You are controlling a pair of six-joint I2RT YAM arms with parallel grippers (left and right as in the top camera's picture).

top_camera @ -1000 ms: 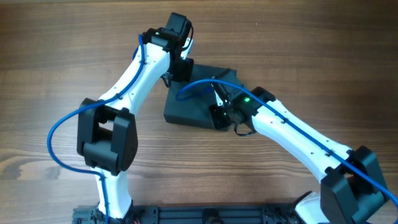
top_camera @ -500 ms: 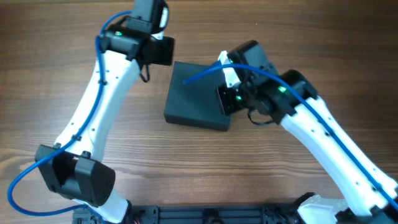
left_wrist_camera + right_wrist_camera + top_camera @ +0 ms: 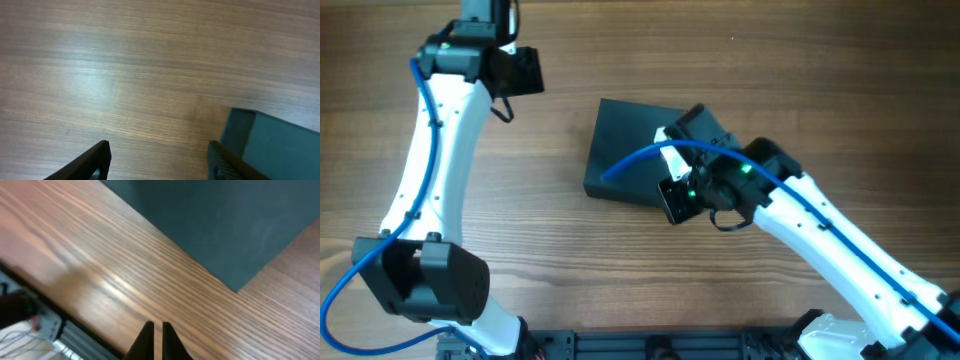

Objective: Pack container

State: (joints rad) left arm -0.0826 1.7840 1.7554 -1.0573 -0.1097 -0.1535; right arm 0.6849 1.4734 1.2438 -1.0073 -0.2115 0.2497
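The container (image 3: pixel 625 150) is a dark teal-grey square box lying flat with its lid down, near the table's middle. Its corner shows at the lower right of the left wrist view (image 3: pixel 272 145). My left gripper (image 3: pixel 159 152) hangs open over bare wood to the container's left, with nothing between its fingers. In the overhead view the left arm (image 3: pixel 435 140) reaches to the far left corner. My right gripper (image 3: pixel 155 335) is shut and empty, over the wood just off the container's corner (image 3: pixel 225 225). The right wrist (image 3: pixel 695 175) hovers at the box's near right corner.
The wooden table (image 3: pixel 800 80) surrounds the box. A black rail (image 3: pixel 650 347) runs along the table's near edge. It shows with some cables (image 3: pixel 27 325) at the lower left of the right wrist view.
My left arm has swung away from the container to the far left and its jaws have opened. My right wrist shifted over the box's near right corner. The lid now lies flat.
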